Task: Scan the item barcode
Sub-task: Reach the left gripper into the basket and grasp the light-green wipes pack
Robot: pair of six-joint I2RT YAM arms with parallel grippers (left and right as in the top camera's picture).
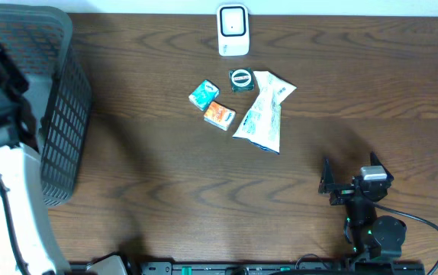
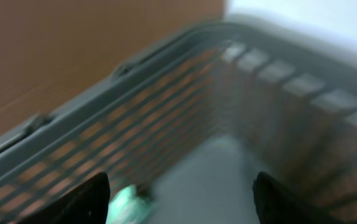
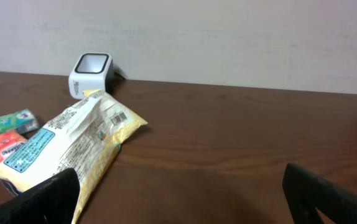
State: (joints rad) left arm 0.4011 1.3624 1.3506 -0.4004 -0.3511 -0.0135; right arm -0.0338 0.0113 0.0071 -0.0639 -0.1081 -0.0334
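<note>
While left gripper [image 2: 180,186] and right gripper [image 3: 180,180] gape empty, the dark wooden table [image 3: 228,137] runs to a pale wall [image 3: 228,37].

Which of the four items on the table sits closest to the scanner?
The round dark-green item, just below the scanner; the teal packet, orange packet and white bag all lie farther from it.

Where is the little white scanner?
In the overhead view the scanner stands at the far edge of the table, near the middle, just behind the round tin and the bag.
</note>
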